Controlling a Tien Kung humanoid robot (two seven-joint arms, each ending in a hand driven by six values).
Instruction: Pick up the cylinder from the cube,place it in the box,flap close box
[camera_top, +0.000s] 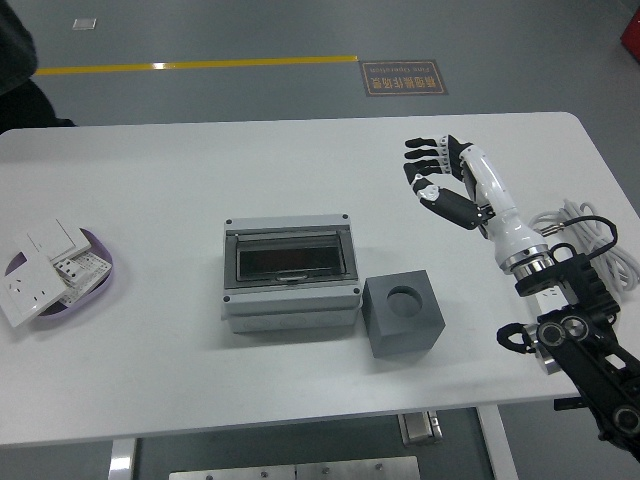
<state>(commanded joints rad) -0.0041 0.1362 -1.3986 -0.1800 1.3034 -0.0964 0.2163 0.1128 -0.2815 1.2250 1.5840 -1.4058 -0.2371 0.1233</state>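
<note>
The box (290, 273) sits in the middle of the bench (150, 380) with its dark see-through flap down flat. The cube (403, 314) is just beside it on the right, and its round hole looks empty. No cylinder shows. The right hand (440, 180) hangs up and to the right, well apart from both. Its fingers (420, 157) are spread and hold nothing.

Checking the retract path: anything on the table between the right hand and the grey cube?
Nothing. In the head view the stretch between the right hand and the grey cube is bare white table; the box sits left of the cube.
</note>
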